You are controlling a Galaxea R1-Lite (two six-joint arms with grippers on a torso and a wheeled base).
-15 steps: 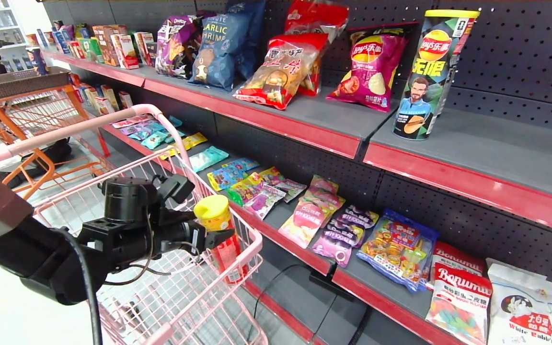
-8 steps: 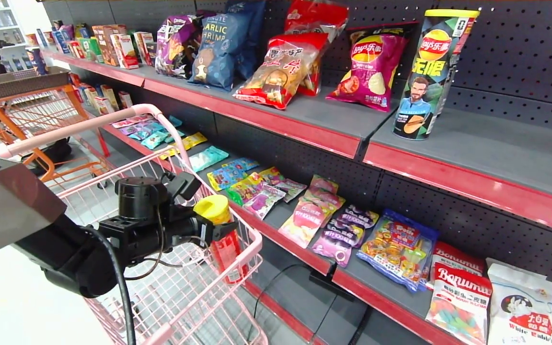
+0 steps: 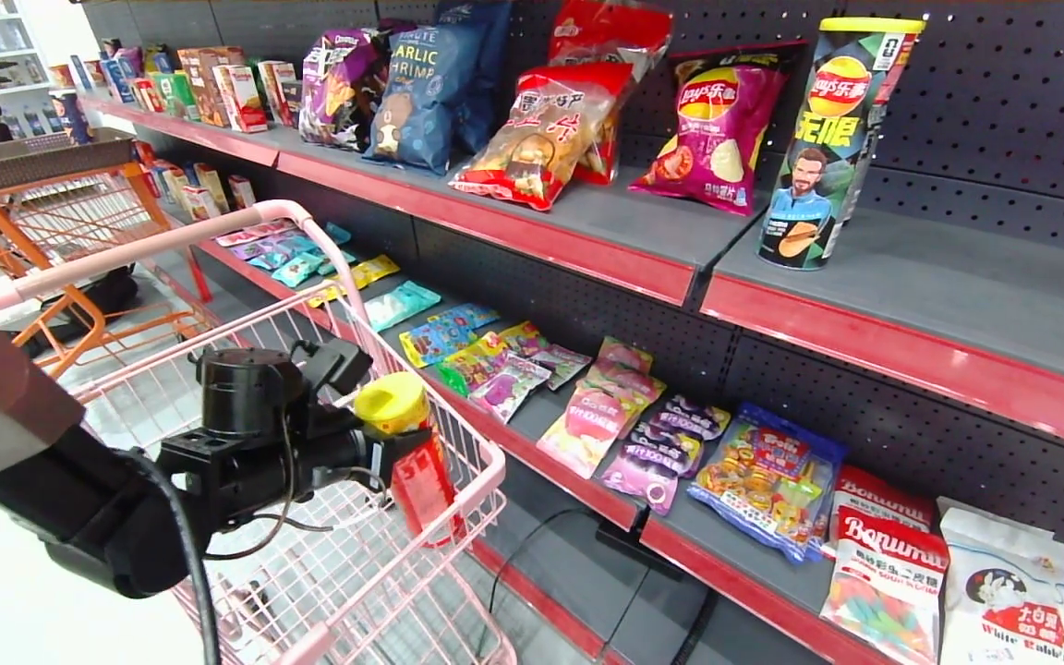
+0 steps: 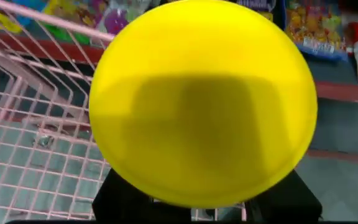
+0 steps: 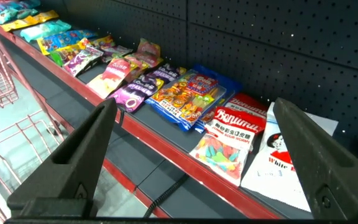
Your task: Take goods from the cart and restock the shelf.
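A red chips can with a yellow lid (image 3: 391, 404) stands slightly tilted inside the pink cart (image 3: 496, 459), near its front corner. My left gripper (image 3: 395, 445) is shut on the can just under the lid. In the left wrist view the yellow lid (image 4: 204, 99) sits close up, with the cart's pink wire (image 4: 36, 143) below it. A matching tall dark chips can (image 3: 832, 139) stands on the grey upper shelf (image 3: 957, 277). My right gripper (image 5: 194, 109) hangs open over the lower shelf, nothing between its fingers (image 5: 73, 162).
Snack bags (image 3: 541, 129) line the upper shelf left of the tall can; bare shelf lies to its right. Candy packets (image 3: 624, 425) cover the lower shelf (image 5: 166, 146). An orange cart (image 3: 52, 212) stands behind the pink one.
The left gripper has barely moved; the can now sits a little further left and more tilted.
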